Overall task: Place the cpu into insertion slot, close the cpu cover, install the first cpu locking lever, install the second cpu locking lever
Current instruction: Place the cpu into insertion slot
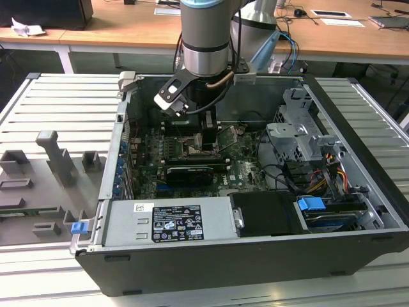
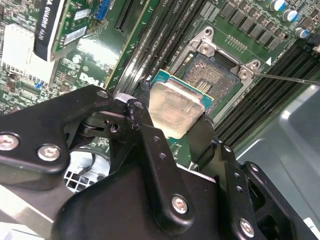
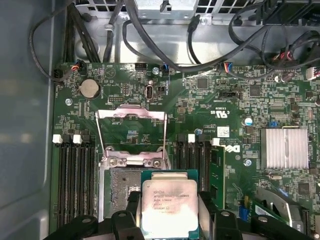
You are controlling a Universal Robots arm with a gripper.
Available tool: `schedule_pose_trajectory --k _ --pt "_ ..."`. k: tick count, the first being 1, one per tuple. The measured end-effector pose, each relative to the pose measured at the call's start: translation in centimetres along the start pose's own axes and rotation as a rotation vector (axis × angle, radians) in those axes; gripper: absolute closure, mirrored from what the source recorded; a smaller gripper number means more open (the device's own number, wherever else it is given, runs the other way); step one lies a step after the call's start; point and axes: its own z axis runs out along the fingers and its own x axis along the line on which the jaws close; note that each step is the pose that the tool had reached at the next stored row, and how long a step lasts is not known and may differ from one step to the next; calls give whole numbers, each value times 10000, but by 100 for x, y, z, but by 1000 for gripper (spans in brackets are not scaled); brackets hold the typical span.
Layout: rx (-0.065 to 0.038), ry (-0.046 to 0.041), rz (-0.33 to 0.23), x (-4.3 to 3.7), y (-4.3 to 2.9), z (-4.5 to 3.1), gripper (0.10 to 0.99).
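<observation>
Jaws grip the small square silver-topped cpu; it hangs partly over the grey-rimmed dark insertion slot, off its centre. Thin silver cpu cover stands open beyond the slot.

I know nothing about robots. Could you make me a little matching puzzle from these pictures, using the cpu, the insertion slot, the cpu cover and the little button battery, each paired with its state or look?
Things:
1. cpu
2. insertion slot
3. cpu cover
4. button battery

States:
A. swung open, tilted up
B. clamped in the gripper, not seated
C. round and silver
D. uncovered and empty

Pairs: 1-B, 2-D, 3-A, 4-C
</observation>
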Motion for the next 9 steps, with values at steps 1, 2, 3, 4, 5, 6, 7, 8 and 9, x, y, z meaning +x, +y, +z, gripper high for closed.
schedule_pose_trajectory --k 1,2,3,4,5,6,7,8,9 --pt "0 0 1 20 -1 11 545" --pt "1 1 0 49 -2 23 545" --pt "1 -1 -1 68 -2 27 545" --pt "1 -1 1 79 -2 31 545" --pt "1 -2 25 93 -3 41 545" --pt "2 -5 82 104 -7 49 545" --pt "0 -7 117 110 -16 56 545" --pt "2 -12 134 119 -23 62 545" --pt "1 -11 150 126 -28 70 545"
